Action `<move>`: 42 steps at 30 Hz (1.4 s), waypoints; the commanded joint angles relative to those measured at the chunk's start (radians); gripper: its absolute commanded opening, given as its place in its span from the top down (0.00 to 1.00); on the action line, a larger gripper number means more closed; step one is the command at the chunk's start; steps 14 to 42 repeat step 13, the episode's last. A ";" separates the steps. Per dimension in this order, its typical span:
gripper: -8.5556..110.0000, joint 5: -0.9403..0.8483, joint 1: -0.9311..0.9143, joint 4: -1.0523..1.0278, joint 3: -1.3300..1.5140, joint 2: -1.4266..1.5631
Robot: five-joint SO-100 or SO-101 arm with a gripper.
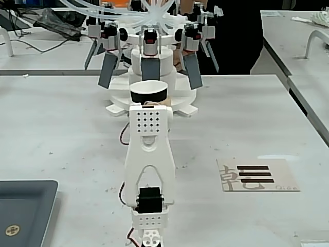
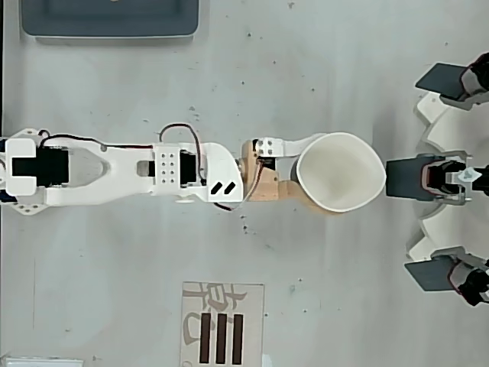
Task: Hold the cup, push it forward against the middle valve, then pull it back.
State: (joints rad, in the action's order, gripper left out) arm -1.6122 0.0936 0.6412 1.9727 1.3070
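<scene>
The cup (image 2: 340, 172), black outside with a white rim and inside, is squeezed slightly out of round between the fingers of my gripper (image 2: 313, 172), which is shut on it. In the fixed view the cup (image 1: 149, 92) shows just above my white wrist, and the fingers are mostly hidden behind the arm. The middle valve (image 2: 409, 177), a flat dark-grey paddle, faces the cup squarely. Only a sliver of gap shows between the cup's rim and the paddle in the overhead view. In the fixed view the middle valve (image 1: 150, 69) hangs directly behind the cup.
Slanted dark-grey paddles (image 1: 108, 69) (image 1: 191, 71) flank the middle one on the white round dispenser base (image 1: 181, 105). A dark tray (image 1: 25, 211) lies at the near left. A card with black bars (image 1: 257, 175) lies to the arm's right.
</scene>
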 commanded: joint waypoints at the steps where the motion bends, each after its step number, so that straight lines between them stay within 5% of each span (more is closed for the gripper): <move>1: 0.90 -0.008 0.008 0.029 -0.005 0.080; 42: 0.90 -0.008 0.008 0.035 -0.006 0.066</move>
